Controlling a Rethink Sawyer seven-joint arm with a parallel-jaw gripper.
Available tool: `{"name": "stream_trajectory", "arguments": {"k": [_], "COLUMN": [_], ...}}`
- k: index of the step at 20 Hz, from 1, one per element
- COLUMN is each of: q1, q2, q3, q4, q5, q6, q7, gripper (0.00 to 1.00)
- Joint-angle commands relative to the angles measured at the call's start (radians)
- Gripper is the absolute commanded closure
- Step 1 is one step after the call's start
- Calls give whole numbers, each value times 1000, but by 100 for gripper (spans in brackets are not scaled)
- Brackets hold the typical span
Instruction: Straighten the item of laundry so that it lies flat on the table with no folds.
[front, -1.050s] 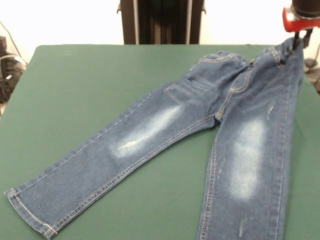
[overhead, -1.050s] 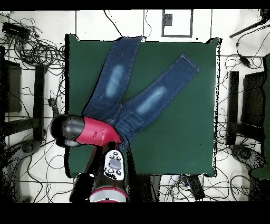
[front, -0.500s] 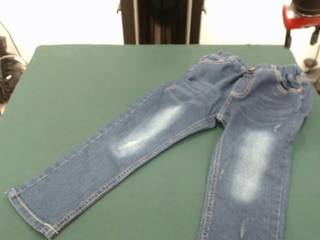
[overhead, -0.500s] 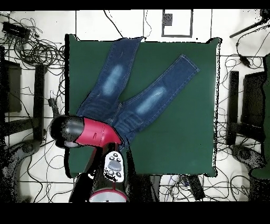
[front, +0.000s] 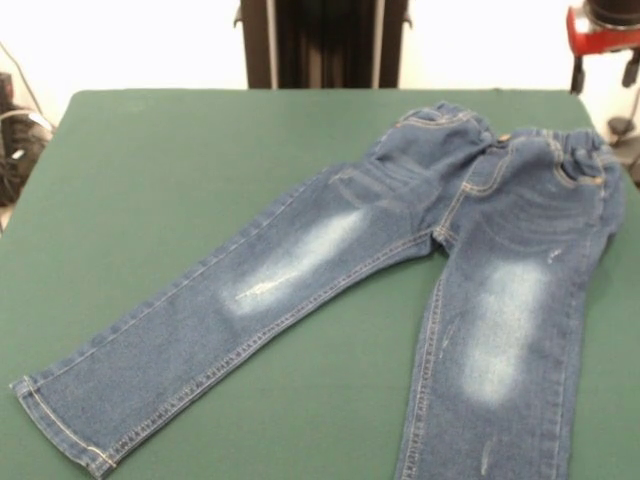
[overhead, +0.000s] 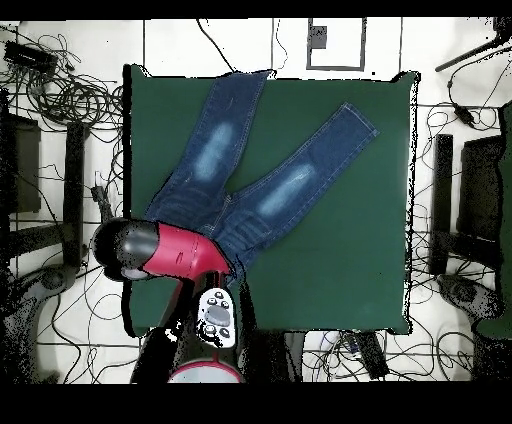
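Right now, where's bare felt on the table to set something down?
Widest bare patch: the table left of the jeans in the front view, from the far edge down to the left leg. A smaller wedge lies between the two legs. Crowded: the right side, where the waistband reaches the edge below the tool.

White floor (overhead: 90, 360), tangled black cables (overhead: 70, 95), dark stands (overhead: 75, 190) flanking.

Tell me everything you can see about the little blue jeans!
The jeans are small and made of blue denim with tan stitching. Each thigh has a pale faded patch. The gathered waistband sits at the far right of the front view. The two legs spread apart in a V; one ends in a hemmed cuff near the left corner, the other runs off the picture's bottom. They lie spread on the green table. Nothing touches them but the table.
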Motion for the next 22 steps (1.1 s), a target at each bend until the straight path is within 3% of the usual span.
{"name": "stream_trajectory", "arguments": {"k": [1, 12, 19, 22], "q1": [43, 20, -120, -172], "q2": [-21, -55, -91, -65], "q3": [-1, -202, -140, -102], "q4": [43, -71, -4, -38], "q5": [4, -179, -274, -310], "q6": [48, -83, -218, -244], "q7": [298, 185, 56, 33], "gripper": [0, 0, 0, 0]}}
